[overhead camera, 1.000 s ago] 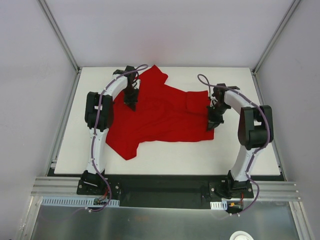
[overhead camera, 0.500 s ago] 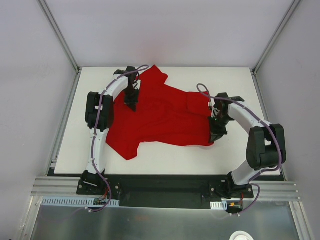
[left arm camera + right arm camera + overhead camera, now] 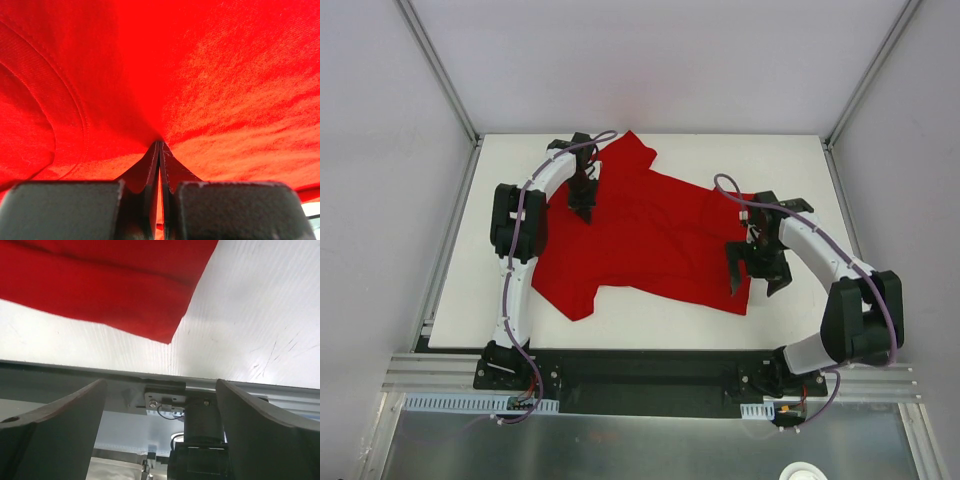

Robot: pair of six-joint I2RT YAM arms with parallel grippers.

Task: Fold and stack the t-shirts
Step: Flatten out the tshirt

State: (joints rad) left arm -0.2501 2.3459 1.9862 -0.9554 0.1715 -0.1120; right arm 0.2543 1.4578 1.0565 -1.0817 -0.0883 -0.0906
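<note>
Moved: my right pincer (image 3: pixel 757 280) slid toward lower right and now stands open, off the t-shirt (image 3: pixel 640 240) | left pincer (image 3: pixel 582 207) clamps t-shirt, upper left | t-shirt spread mid-frame on table (image 3: pixel 790 170)

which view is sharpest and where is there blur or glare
Top external: even light, sharp throughout, the t-shirt a saturated red. Left wrist: cloth weave crisp on the right, the left gripper close to the lens and soft. Right wrist: the right gripper blurry, the white table bright yet its scratches show.
</note>
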